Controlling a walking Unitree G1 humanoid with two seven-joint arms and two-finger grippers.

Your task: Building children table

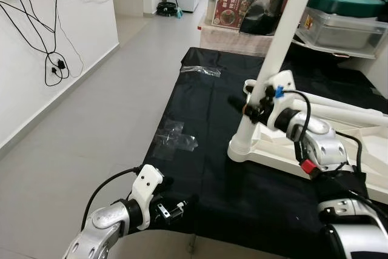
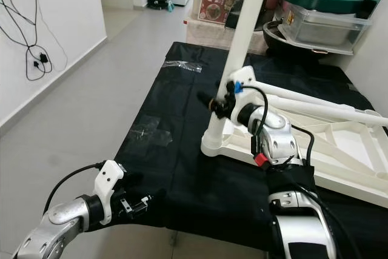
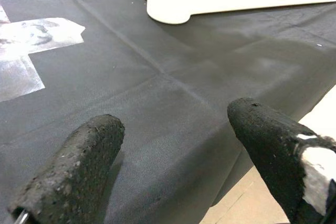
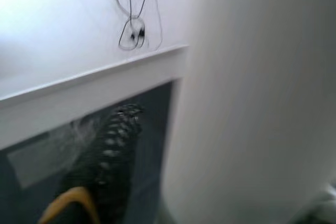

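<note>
On the black cloth (image 1: 200, 131), taped patches (image 1: 174, 136) lie beside the white leg (image 1: 276, 65).

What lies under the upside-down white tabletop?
The white tabletop lies on a black cloth with clear tape patches; what the cloth covers is hidden.

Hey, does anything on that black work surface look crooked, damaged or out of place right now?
The white leg held by the right gripper leans instead of standing square in the upturned tabletop. Crumpled clear tape patches are stuck on the black cloth. Nothing looks broken or spilled.
</note>
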